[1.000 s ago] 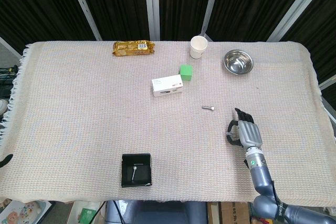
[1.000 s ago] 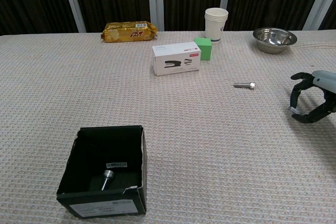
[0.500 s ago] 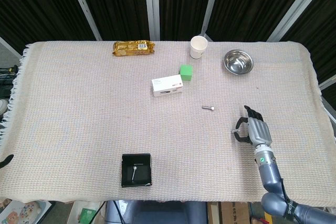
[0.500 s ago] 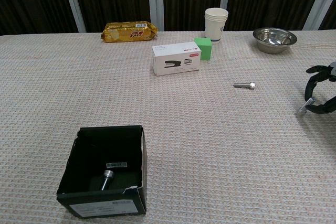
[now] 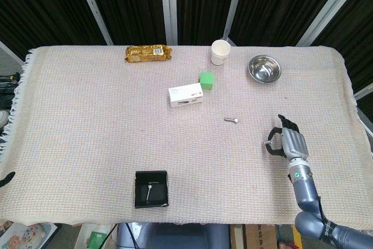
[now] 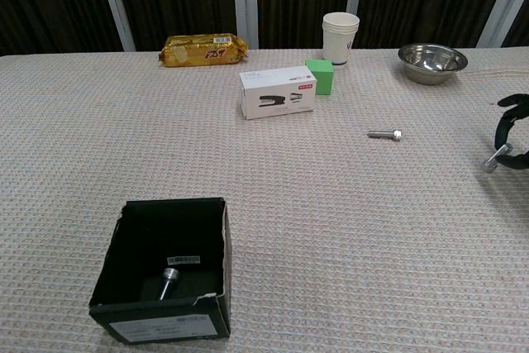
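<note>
My right hand [image 5: 288, 142] hovers over the cloth near the table's right edge; the chest view shows it cut off by the frame's right side [image 6: 514, 131]. Its fingers are curled, and it pinches a small silvery bolt-like piece [image 6: 494, 159] at its tips. A loose silver bolt [image 5: 231, 120] [image 6: 385, 134] lies on the cloth to the left of the hand, well apart from it. At the near left stands an open black box [image 5: 151, 189] [image 6: 165, 266] with one bolt [image 6: 169, 274] lying inside. Only a black fingertip of my left hand shows, at the head view's left edge.
A white stapler box [image 5: 186, 95] and a green cube [image 5: 206, 80] sit mid-table. A paper cup [image 5: 220, 52], a steel bowl [image 5: 264, 69] and a gold snack packet [image 5: 148, 53] line the far edge. The woven cloth [image 5: 87, 121] covers the whole table.
My right hand has drifted to the right and slightly away from me, farther from the loose bolt, carrying the silvery piece along. Everything else on the table is as before.
</note>
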